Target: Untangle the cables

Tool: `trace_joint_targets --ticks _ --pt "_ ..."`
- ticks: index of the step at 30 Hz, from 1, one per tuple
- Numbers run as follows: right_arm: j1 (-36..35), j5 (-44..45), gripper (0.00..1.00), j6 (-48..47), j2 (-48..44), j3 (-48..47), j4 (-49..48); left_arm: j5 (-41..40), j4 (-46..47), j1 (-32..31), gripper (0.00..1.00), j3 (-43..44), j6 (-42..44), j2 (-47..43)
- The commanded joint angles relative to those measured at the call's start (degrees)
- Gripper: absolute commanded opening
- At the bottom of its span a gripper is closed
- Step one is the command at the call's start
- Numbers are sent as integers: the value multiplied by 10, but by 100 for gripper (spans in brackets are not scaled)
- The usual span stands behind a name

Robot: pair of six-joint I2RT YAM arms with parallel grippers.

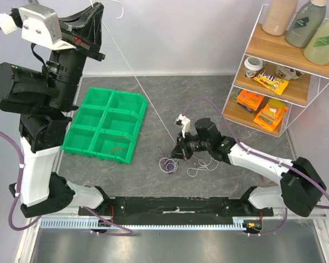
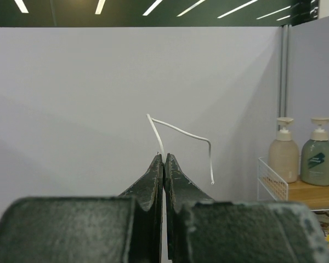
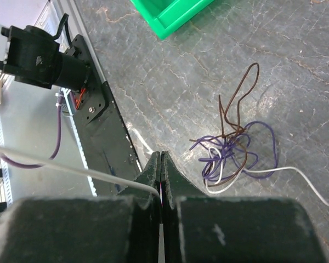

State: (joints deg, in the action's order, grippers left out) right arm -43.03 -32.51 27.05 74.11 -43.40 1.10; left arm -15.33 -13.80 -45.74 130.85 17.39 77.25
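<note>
Table top [image 1: 208, 93] is looking grey and stone-veined, matt, with fine pale cracks in the pattern. Green tray [image 1: 104, 121] is showing as moulded plastic, lightly glossy. Cables [image 3: 230, 150] are reading as smooth plastic-sheathed wire with a faint sheen; white cable [image 2: 181, 131] likewise. Fingers [image 2: 151, 183] of the left gripper [image 2: 163, 158] and fingers [image 3: 148, 178] of the right gripper [image 3: 162, 156] are appearing dark, matt and grainy. Shelf [image 1: 274, 52] is showing bare wood boards in white-coated wire. Bottles [image 1: 304, 24] are looking like matt plastic.
</note>
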Motion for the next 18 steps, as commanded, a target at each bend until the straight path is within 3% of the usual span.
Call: trace_joint_targets --ticks 1,4,8,11,15,18 --pt "0 39 0 -18 53 33 79 -38 162 4 2 28 98 -24" --pt "0 39 2 -22 52 32 80 -38 163 4 2 31 106 -22" --pt "0 47 14 -24 17 31 84 -44 152 4 2 10 98 -32" --pt "0 44 34 -17 -37 26 75 -54 149 3 2 -38 86 -52" --pt "0 57 53 -9 -89 -5 88 -72 149 4 2 -97 93 -70" --pt "0 67 55 -5 -109 -31 104 -93 152 4 2 -117 115 -67"
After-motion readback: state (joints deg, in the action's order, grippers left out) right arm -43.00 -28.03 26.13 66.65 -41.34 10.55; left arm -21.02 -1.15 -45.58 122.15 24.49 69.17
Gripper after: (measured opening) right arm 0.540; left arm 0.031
